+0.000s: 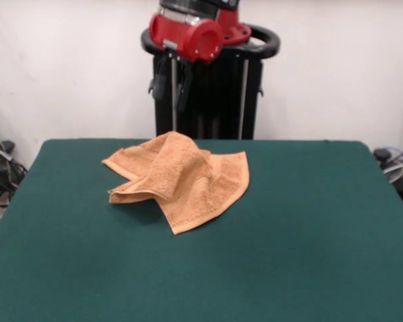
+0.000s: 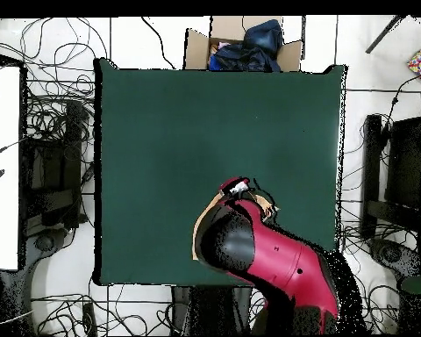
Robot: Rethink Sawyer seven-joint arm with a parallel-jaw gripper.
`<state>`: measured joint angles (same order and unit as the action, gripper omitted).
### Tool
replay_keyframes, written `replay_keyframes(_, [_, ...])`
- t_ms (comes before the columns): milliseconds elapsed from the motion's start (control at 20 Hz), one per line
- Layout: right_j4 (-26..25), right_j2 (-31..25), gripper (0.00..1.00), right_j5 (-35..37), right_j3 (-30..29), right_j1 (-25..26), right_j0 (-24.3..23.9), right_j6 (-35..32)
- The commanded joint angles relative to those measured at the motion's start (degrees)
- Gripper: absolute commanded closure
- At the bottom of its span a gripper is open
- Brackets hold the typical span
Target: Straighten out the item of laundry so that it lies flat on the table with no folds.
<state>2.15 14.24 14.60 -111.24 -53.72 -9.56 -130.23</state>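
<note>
From the front, the towel (image 1: 181,180) lies on the green surface (image 1: 289,235), in the half nearer the black pedestal (image 1: 211,100). The towel is not flat. One orange corner is folded over the middle and makes a soft hump. Another flap curls under on the side away from the pedestal, and a dark shadow sits beneath it. A woven band runs along the edge that points away from the pedestal. The red arm (image 1: 191,30) hangs high in front of the pedestal, well above the towel. The end effector (image 1: 172,84) hangs down from the arm with two dark fingers (image 1: 160,82) set a little apart, and there is nothing between them. It does not touch the towel.

From above, the red and black arm (image 2: 267,254) reaches over the surface (image 2: 179,132) from the pedestal side and covers most of the towel (image 2: 199,235). Only thin orange strips peek out on both sides of the arm, close to the surface edge by the pedestal. From up here I cannot tell how the end effector stands. Beyond the surface edge farthest from the pedestal sits a cardboard box (image 2: 196,51) with dark cloth (image 2: 253,44) in it. Many cables (image 2: 52,114) lie on the floor around the surface.
</note>
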Motion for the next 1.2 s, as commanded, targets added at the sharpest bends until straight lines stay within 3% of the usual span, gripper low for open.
replay_keyframes(50, [1.21, -3.6, 0.0, 1.95, -5.02, 4.3, 1.77, -8.13])
replay_keyframes(400, [7.2, -1.62, 0.0, 8.76, -3.04, 3.36, 6.58, -13.89])
replay_keyframes(700, [8.75, -2.1, 0.0, 5.59, -3.54, 4.66, 6.52, -12.1])
replay_keyframes(850, [7.93, -1.56, 0.0, 5.77, -1.58, 5.23, 7.34, -10.31])
replay_keyframes(1050, [2.34, 3.61, 0.0, 8.86, 4.2, 8.7, 9.92, -5.78])
replay_keyframes(1200, [-1.25, 1.71, 0.0, 3.19, 3.25, 10.92, 7.26, -1.35])
